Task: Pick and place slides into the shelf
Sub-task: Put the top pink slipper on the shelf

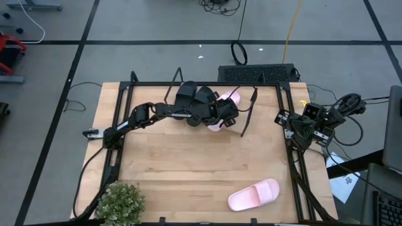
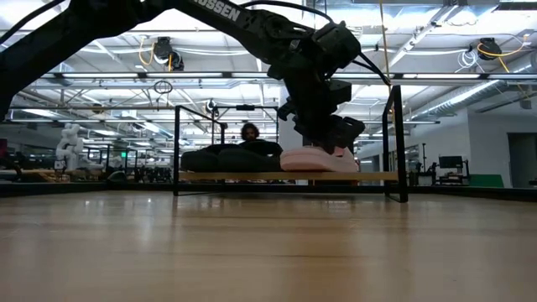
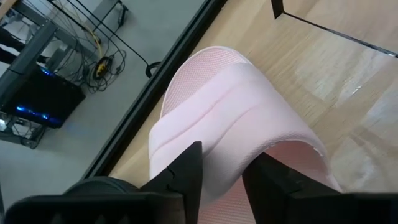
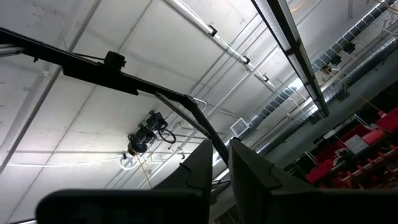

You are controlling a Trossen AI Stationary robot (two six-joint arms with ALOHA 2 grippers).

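While two pink slides are plain to count, one [image 1: 253, 194] lying loose near the table's [image 1: 176, 163] front edge and one [image 3: 230, 118] on the shelf [image 2: 285, 176] under the left gripper [image 3: 221, 171], whose fingers straddle its strap, the black pair [image 2: 231, 158] sits side by side on the shelf. The right gripper [image 4: 216, 163], narrowly parted, points at ceiling lights. A person sits beyond the shelf.
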